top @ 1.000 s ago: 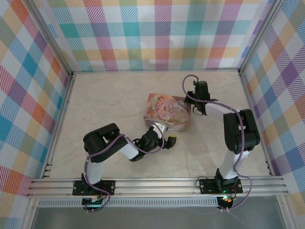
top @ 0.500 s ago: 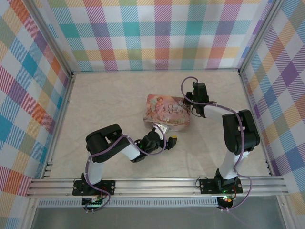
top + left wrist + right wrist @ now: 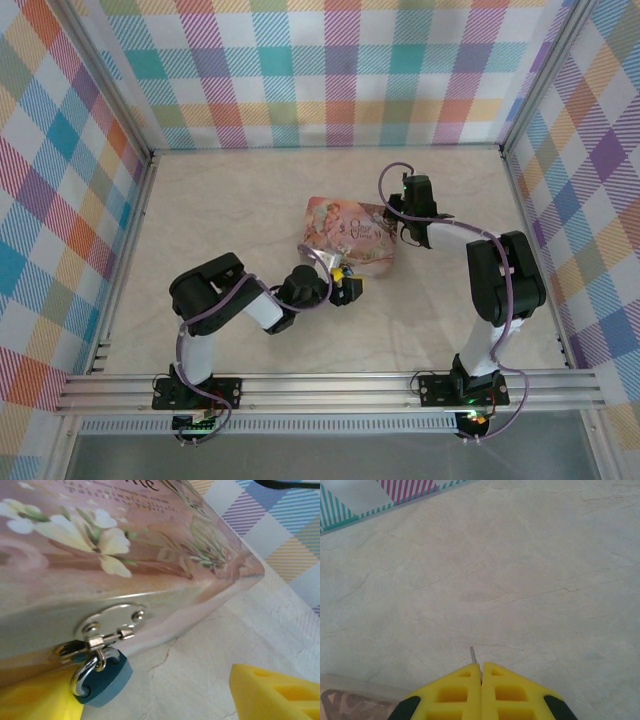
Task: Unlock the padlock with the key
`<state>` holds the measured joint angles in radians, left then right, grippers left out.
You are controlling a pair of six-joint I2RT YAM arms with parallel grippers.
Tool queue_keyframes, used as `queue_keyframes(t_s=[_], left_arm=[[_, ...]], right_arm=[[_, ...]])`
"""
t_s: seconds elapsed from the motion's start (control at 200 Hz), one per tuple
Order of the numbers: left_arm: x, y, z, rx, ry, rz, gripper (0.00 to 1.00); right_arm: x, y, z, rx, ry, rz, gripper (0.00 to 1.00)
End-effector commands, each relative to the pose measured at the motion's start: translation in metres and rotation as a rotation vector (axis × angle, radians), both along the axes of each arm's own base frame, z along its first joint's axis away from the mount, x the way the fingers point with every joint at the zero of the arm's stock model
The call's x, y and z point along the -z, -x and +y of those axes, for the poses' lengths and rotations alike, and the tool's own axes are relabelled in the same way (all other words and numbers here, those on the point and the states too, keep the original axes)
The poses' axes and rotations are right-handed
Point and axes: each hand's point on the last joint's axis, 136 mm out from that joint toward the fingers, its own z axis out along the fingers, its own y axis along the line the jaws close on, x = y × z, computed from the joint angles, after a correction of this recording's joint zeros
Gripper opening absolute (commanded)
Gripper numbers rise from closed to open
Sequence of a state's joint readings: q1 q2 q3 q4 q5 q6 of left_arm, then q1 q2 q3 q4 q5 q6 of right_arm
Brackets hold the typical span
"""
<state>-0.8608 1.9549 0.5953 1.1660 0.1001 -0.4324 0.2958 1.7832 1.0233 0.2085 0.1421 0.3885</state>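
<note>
The padlock (image 3: 104, 679) is a little rounded teal block with a thin, shiny shackle (image 3: 80, 676). It hangs from a polished oval hasp (image 3: 112, 622) on the front of the glossy pink flower-printed tin (image 3: 125, 555), low against the pale, veined, stone-look worktop (image 3: 520, 580). The left gripper (image 3: 343, 282) has its ribbed yellow fingers (image 3: 275, 695) apart on either side of the padlock. One is cut off at the corner just beside the lock, and I can't tell if it touches. Near the tin's far end, the right gripper (image 3: 481, 672) is pressed together on the key (image 3: 472, 655). Only a thin silvery tip pokes out.
</note>
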Motion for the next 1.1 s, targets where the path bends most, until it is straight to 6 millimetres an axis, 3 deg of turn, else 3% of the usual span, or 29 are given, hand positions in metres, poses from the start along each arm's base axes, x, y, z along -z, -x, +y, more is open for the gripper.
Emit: queue_keyframes(t_s=[0.0, 0.3, 0.77, 0.86, 1.095], left_arm=[[-0.077, -0.005, -0.015, 0.082, 0.261, -0.118, 0.73], [-0.082, -0.004, -0.01, 0.116, 0.308, -0.07, 0.67], [-0.087, 0.005, -0.01, 0.16, 0.33, -0.039, 0.67], [-0.081, 0.003, -0.004, 0.123, 0.314, -0.041, 0.72], [-0.071, 0.001, -0.001, 0.104, 0.296, -0.019, 0.69]], right_arm=[[0.053, 0.064, 0.041, -0.173, -0.041, 0.264, 0.0], [0.05, 0.065, 0.041, -0.175, -0.044, 0.257, 0.0], [0.047, 0.064, 0.04, -0.177, -0.037, 0.251, 0.0], [0.04, 0.062, 0.038, -0.172, -0.026, 0.24, 0.0], [-0.001, 0.049, 0.027, -0.152, 0.011, 0.192, 0.0]])
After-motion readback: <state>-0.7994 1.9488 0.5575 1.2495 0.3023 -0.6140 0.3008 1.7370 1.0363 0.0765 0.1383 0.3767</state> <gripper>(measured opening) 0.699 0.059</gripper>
